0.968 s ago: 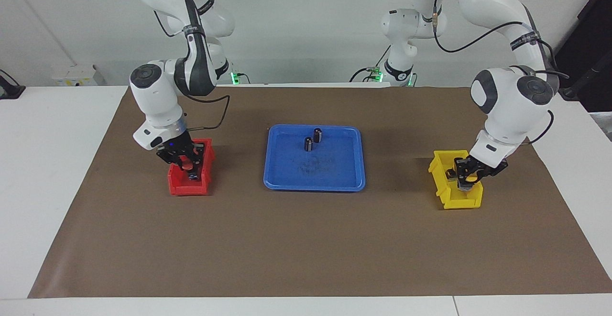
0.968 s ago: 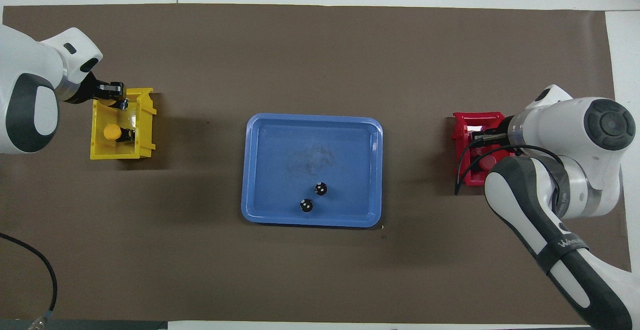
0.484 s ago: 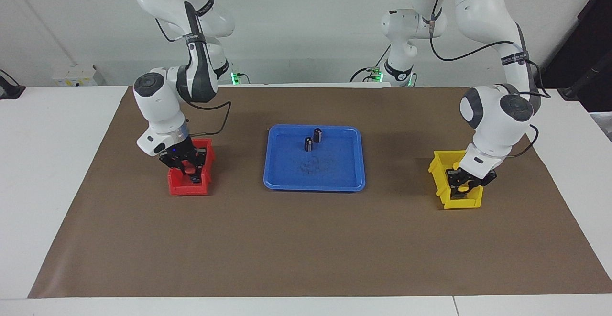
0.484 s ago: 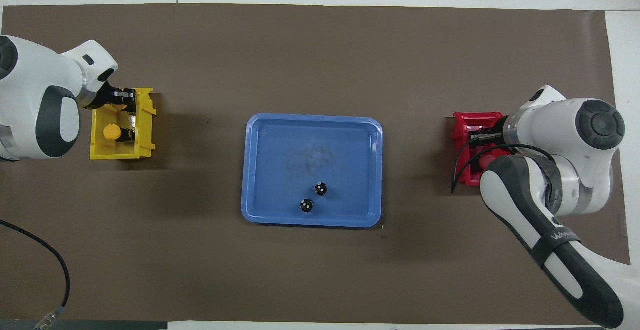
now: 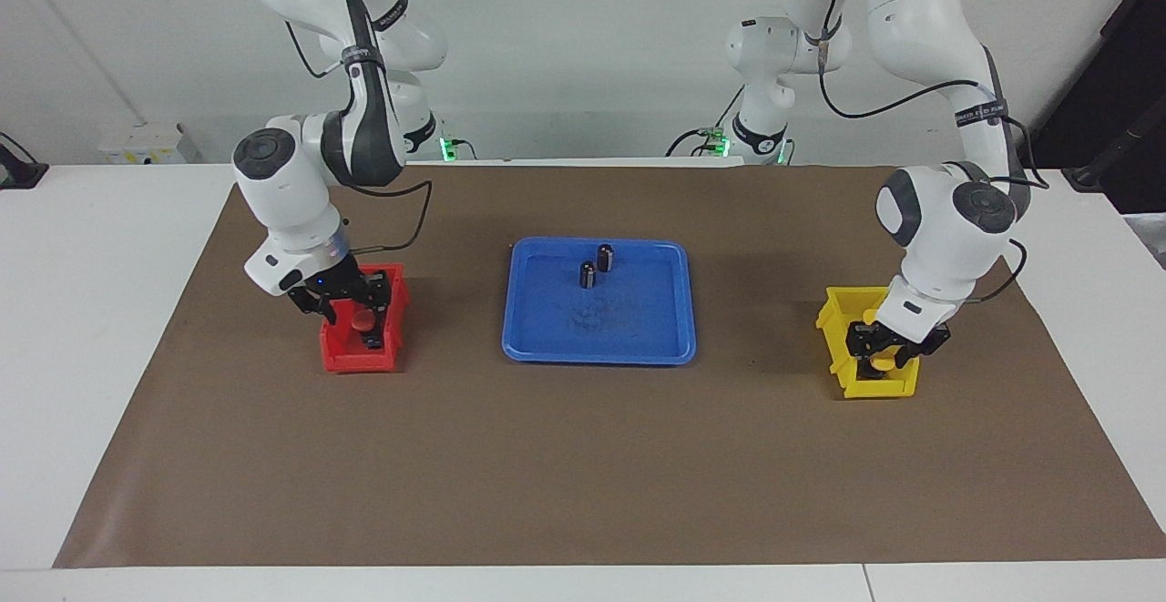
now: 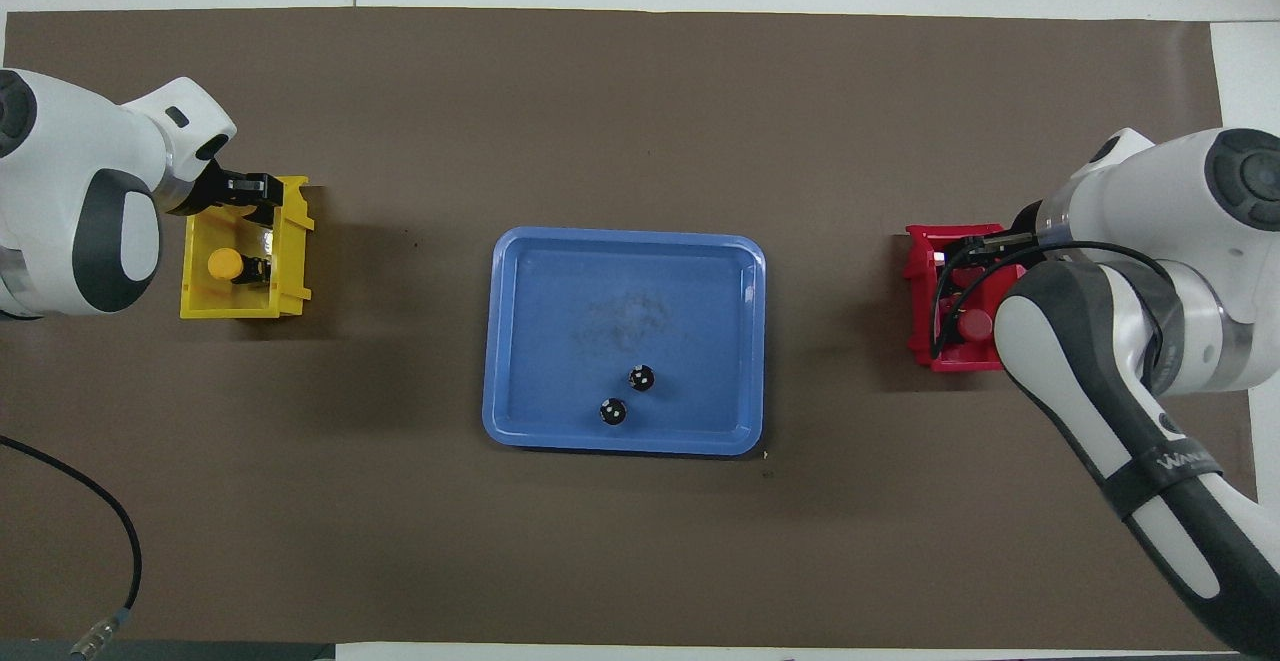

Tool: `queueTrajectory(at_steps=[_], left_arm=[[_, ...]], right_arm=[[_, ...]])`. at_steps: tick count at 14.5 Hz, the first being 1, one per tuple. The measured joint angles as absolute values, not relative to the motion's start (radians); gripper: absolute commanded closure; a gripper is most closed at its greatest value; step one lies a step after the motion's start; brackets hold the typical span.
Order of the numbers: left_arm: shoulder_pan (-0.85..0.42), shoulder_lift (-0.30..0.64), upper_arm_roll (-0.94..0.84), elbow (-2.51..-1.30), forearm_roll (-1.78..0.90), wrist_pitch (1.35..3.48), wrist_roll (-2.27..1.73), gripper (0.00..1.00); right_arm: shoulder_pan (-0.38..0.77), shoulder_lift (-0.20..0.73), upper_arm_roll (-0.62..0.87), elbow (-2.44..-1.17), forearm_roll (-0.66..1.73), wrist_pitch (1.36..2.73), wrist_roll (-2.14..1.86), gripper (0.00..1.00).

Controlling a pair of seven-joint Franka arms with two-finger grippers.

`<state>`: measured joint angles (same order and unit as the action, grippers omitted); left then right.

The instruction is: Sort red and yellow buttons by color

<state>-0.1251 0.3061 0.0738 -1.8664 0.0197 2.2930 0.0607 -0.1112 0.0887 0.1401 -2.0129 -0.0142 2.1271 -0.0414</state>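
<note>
Right end effector (image 5: 342,304) open over red button (image 5: 363,319); left end effector (image 5: 882,347) open over yellow button (image 5: 881,362).

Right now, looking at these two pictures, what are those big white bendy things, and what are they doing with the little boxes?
They are two robot arms, each with a pincer at its end for picking things up. One picture is taken from across the table, facing the robots. The other looks down from high above them.

On the brown mat there is a blue tray in the middle with two small dark cylinders standing in it.

The right pincer is over a red bin with a red button inside. The left pincer is over a yellow bin with a yellow button inside.

Neither pincer is holding a button.
</note>
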Motion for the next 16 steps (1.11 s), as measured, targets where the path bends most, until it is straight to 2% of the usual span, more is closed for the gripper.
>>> queueTrajectory(at_steps=[2, 6, 10, 13, 16], left_arm=[[-0.123, 0.290, 0.074, -1.830, 0.020, 2.212, 0.062, 0.00], [-0.106, 0.191, 0.075, -1.660, 0.020, 1.871, 0.153, 0.00], [-0.106, 0.048, 0.073, -1.637, 0.020, 1.688, 0.177, 0.00], [-0.106, -0.039, 0.066, -1.637, 0.020, 1.575, 0.178, 0.00], [-0.107, -0.074, 0.052, -1.638, 0.020, 1.531, 0.178, 0.00]], right_arm=[[-0.111, 0.066, 0.138, -1.932, -0.014, 2.011, -0.041, 0.00], [-0.132, 0.036, 0.135, -1.761, -0.014, 1.778, -0.042, 0.00], [-0.154, 0.024, 0.119, -1.607, -0.014, 1.577, -0.042, 0.00], [-0.155, 0.023, 0.097, -1.569, -0.015, 1.538, -0.043, 0.00], [-0.154, 0.030, 0.097, -1.576, -0.015, 1.582, -0.043, 0.00]])
